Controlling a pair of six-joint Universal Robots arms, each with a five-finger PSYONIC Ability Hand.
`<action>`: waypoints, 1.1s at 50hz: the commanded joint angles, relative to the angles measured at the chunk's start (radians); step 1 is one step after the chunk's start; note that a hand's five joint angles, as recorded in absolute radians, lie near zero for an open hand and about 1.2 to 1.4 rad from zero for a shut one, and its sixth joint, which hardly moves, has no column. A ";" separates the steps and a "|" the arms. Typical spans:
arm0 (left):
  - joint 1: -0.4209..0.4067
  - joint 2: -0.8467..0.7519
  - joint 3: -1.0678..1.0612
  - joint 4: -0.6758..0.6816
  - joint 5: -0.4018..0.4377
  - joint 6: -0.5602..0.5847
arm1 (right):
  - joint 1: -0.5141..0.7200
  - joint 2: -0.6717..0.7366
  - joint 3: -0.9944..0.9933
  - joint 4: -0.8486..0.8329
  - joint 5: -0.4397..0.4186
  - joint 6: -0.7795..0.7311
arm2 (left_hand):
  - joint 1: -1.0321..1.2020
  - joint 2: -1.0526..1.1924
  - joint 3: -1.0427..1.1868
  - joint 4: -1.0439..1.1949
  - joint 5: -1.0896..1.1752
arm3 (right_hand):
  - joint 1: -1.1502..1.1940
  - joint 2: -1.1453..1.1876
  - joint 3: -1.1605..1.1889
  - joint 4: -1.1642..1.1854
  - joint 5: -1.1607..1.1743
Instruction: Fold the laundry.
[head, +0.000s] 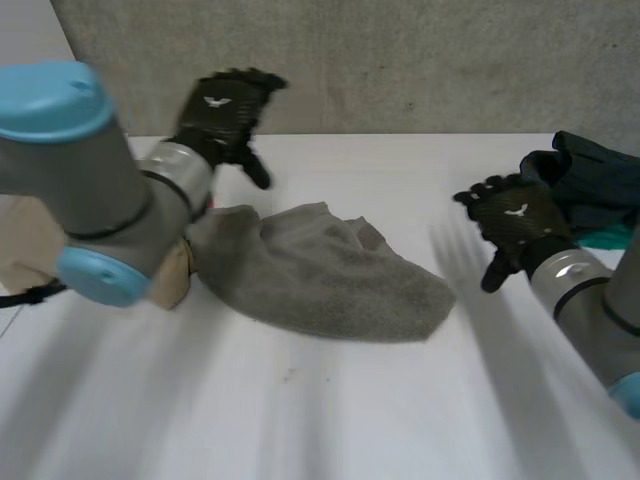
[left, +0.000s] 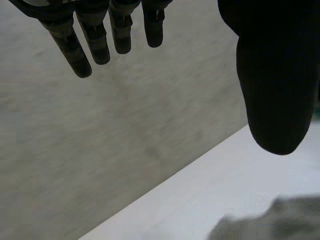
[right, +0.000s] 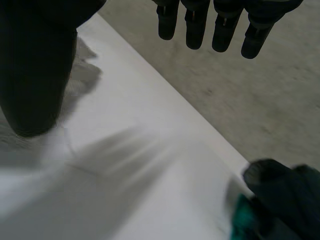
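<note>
White worktop against a speckled grey wall.
The plain matte worktop (head: 330, 400) runs back to meet a rough, concrete-like grey wall (head: 420, 60). A paler wall strip (head: 30, 30) stands at the far left corner, and a tan cloth (head: 22, 245) sits at the worktop's left side. The light is soft and even.

One grey towel (head: 320, 275) on one white table (head: 300, 420). One heap of dark clothes (head: 600, 180), one tan cloth (head: 25, 245). Two hands: left hand (head: 225, 115), right hand (head: 515, 225).

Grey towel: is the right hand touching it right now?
Apart. The head view shows a strip of bare table between the right hand and the grey towel.
</note>
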 joint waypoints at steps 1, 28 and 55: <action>0.153 -0.006 -0.089 -0.015 0.000 0.302 | 0.159 0.032 -0.032 0.032 -0.004 0.003 | 0.032 0.012 0.012 0.021 0.000 | -0.049 -0.038 -0.032 -0.036 -0.042; 0.294 -0.252 -0.058 0.065 -0.010 0.493 | 0.310 0.409 -0.317 0.010 0.128 -0.021 | 0.258 0.239 0.238 0.247 0.226 | 1.173 1.184 1.190 1.186 1.179; 0.458 -0.498 0.317 0.185 -0.245 0.539 | 0.072 0.231 -0.129 0.006 0.140 -0.142 | 1.206 1.186 1.185 1.195 1.174 | 1.173 1.184 1.190 1.186 1.179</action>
